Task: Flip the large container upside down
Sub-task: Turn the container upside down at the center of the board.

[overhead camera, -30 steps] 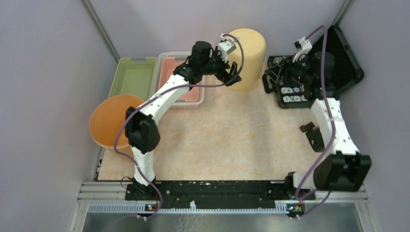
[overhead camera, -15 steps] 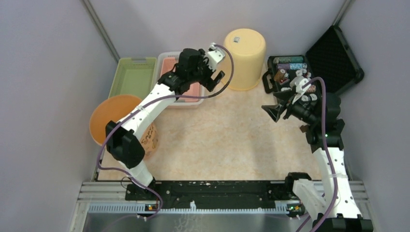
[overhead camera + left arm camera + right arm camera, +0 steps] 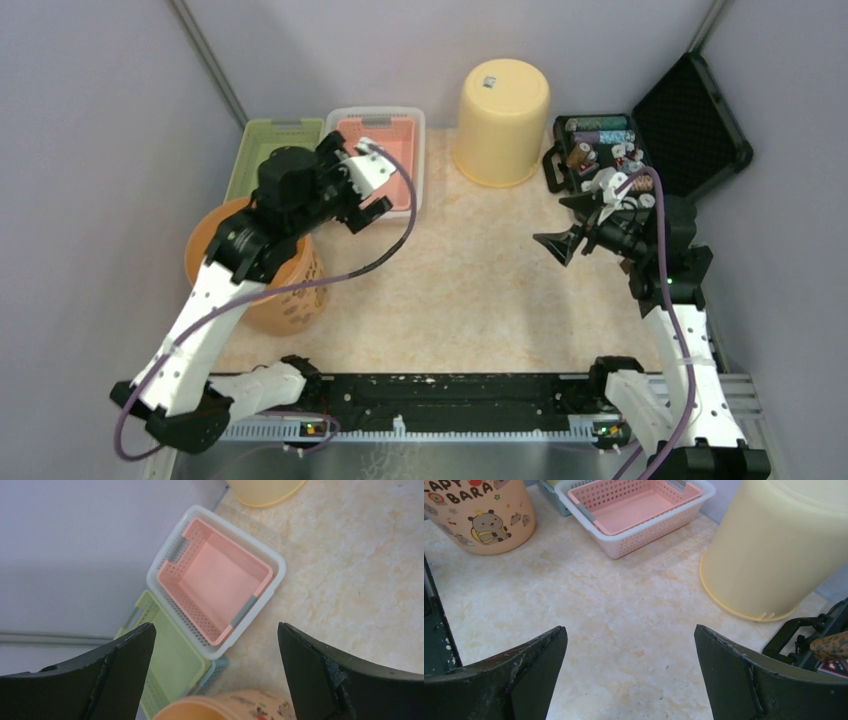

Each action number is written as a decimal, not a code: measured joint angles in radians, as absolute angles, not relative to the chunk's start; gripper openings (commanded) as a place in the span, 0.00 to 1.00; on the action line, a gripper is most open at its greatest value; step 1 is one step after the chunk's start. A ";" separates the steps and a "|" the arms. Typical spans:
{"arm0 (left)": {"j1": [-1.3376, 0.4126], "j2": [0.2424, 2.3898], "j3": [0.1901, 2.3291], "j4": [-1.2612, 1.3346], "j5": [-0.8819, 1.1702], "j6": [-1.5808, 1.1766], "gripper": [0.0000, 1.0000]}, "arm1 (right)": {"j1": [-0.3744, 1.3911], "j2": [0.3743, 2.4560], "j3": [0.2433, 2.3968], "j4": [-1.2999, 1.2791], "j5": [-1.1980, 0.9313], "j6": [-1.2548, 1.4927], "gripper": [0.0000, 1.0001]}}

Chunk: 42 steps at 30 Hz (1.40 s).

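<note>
The large container [image 3: 501,105] stands mouth-down, base up, on the worktop [image 3: 460,280] at the upper centre of the overhead view, and neither arm touches it. The left claw [image 3: 370,210], centre-left, and the right claw [image 3: 560,243], centre-right, both gape wide and empty. The flip looks finished. Next, I judge, the left arm must see to the orange hamper.
</note>
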<state>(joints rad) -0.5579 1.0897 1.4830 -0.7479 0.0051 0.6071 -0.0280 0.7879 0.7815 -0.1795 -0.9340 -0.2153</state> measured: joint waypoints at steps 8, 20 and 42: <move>-0.505 0.908 1.359 -0.915 -0.071 0.650 0.99 | -0.027 0.788 0.775 -0.184 -0.945 -0.242 0.99; -0.462 0.836 1.250 -1.134 -0.112 0.626 0.98 | -0.027 0.801 0.759 -0.189 -0.944 -0.269 0.99; -0.413 0.823 1.130 -1.176 -0.010 0.575 0.38 | -0.027 0.800 0.746 -0.187 -0.945 -0.273 0.99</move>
<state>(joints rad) -0.4126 0.8234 1.1297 -1.1763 -0.0105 0.5751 -0.0269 0.7998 0.7460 -0.1871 -0.9447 -0.2729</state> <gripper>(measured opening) 0.445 0.985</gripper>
